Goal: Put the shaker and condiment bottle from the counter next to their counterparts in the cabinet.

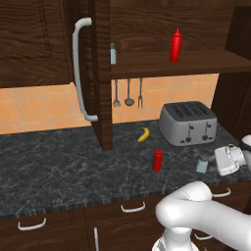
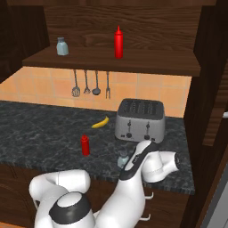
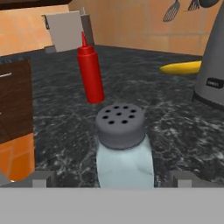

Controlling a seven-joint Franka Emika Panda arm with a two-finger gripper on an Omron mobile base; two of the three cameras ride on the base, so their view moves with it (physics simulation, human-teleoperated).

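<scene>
The shaker (image 3: 121, 148), pale blue-grey with a holed grey cap, stands upright on the counter (image 1: 59, 166) between my gripper's (image 3: 113, 179) open fingers; no pad touches it. From the left base view my gripper (image 1: 216, 161) sits level with the shaker (image 1: 202, 163), just to its right. The deep-red condiment bottle (image 1: 157, 160) stands a little to the left; it is also seen beyond the shaker (image 3: 90, 72). In the open cabinet (image 1: 196, 61) the counterparts stand on the shelf: a shaker (image 1: 113, 54) and a taller red bottle (image 1: 175, 45).
A silver toaster (image 1: 188, 122) stands behind the shaker, with a banana (image 1: 143, 134) to its left. The open cabinet door (image 1: 100, 73) with its curved handle (image 1: 81, 68) juts out over the counter. Utensils (image 1: 128, 93) hang on the tiled wall.
</scene>
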